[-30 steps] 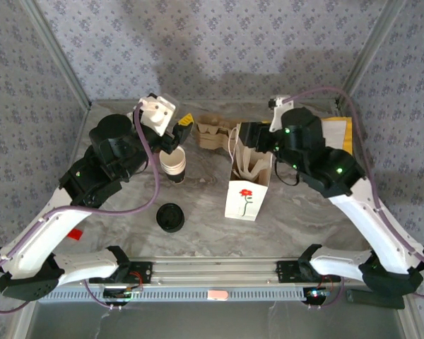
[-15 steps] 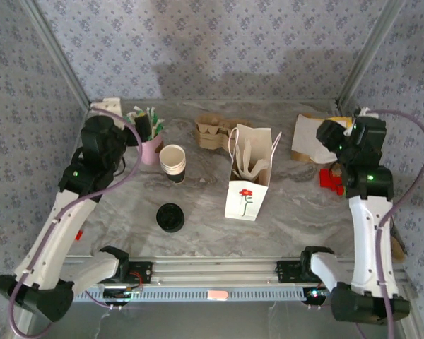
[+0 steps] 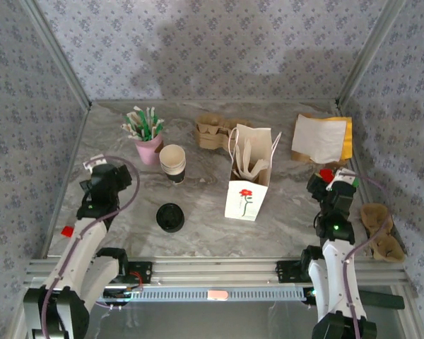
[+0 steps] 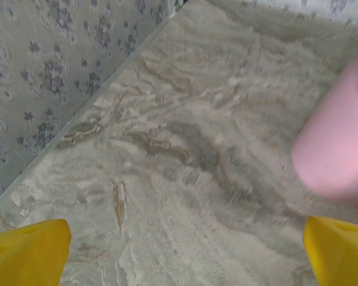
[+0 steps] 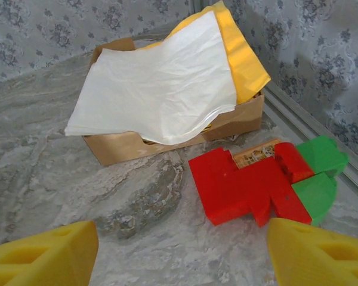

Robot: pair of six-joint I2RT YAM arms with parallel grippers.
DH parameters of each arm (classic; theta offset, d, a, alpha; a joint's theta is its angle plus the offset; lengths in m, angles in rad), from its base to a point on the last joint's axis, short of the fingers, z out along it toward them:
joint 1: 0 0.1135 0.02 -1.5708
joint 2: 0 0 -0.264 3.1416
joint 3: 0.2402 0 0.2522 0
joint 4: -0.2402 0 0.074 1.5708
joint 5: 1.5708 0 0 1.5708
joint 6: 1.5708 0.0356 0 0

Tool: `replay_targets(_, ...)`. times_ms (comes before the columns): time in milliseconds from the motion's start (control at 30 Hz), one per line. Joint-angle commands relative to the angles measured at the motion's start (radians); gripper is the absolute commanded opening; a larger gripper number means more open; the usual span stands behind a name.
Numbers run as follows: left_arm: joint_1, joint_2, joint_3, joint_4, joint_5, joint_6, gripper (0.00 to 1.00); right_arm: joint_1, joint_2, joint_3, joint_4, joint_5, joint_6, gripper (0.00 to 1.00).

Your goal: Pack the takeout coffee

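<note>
Left pincer [image 4: 182,245] and right pincer [image 5: 182,249] gape empty, pads [image 4: 25,250] cropped; the takeout coffee [image 3: 169,217] hides its cup under its lid.

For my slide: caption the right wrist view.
Open right gripper faces red and green blocks beside a cardboard box of paper sheets.

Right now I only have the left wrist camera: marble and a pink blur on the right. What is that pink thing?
Observer: A pink cup holding green and white sticks, standing far left.
Operator: Where's the coffee?
Observer: The takeout coffee with the round black plastic lid stands right of your open left pincer.
Operator: And the bag?
Observer: The white paper bag with a red rose stands upright and open, right of the coffee.
</note>
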Motion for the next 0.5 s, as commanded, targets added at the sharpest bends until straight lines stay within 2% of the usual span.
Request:
replay_targets(0,0.010,-0.041,-0.099,0.246,-0.029,0.078,1.00,0.011,0.032,-0.073,0.240,-0.021,-0.092,0.78)
replay_targets(233,0.040,0.078,-0.234,0.513,0.083,0.109,1.00,0.112,0.320,-0.083,0.520,-0.047,-0.156,0.82)
replay_targets(367,0.041,0.249,-0.223,0.685,0.134,0.136,1.00,0.189,0.520,-0.068,0.722,-0.057,-0.212,0.85)
replay_targets(467,0.047,0.420,-0.169,0.817,0.225,0.166,1.00,0.194,0.678,-0.040,0.859,-0.096,-0.227,0.87)
